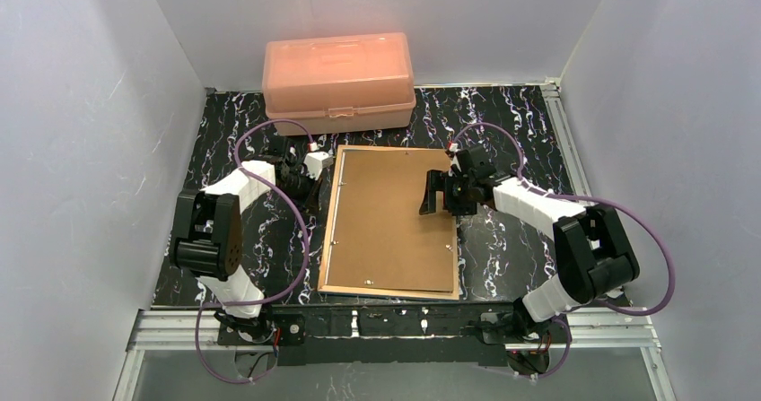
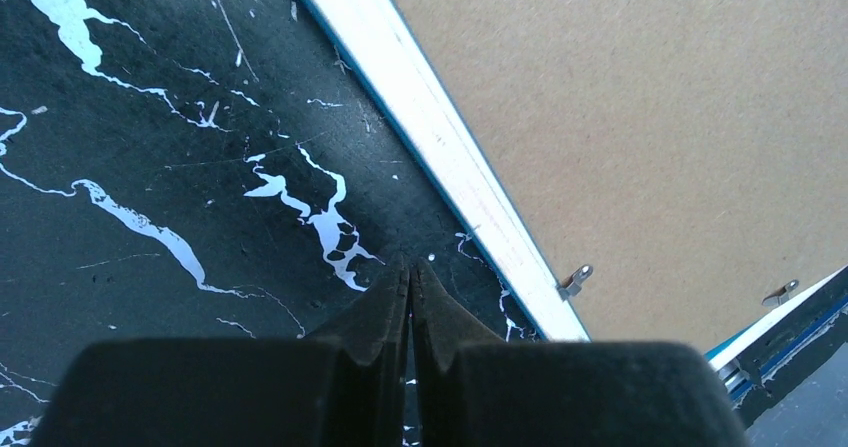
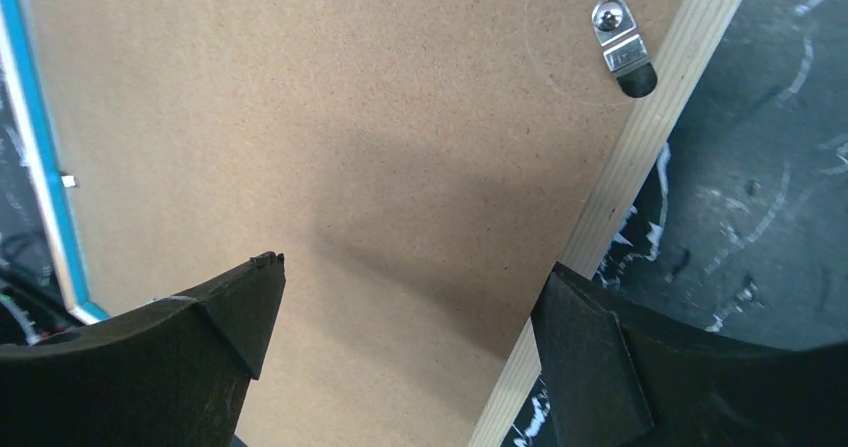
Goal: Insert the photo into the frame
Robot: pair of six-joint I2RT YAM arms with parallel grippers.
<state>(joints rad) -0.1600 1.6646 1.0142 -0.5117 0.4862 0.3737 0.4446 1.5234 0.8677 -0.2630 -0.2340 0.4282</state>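
The frame [image 1: 328, 239] is laid back-up at the centre of the bench [image 1: 502, 257], covered by a brown board [image 1: 386, 222]. The left hand [image 2: 410, 272] is pressed shut and empty over the bench at the frame's 10 o'clock edge. The right hand [image 3: 412, 267] is spread wide, holding nothing, over the board's 3 o'clock edge.

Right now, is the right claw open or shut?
Open: the right claw has its fingers wide apart above the backing board, gripping nothing.

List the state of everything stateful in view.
frame, face down, back side up
backing board, lying flat on the frame's back
peach box, lid closed
left gripper, shut, empty, beside the frame
right gripper, open, empty, above the backing board
photo, not visible
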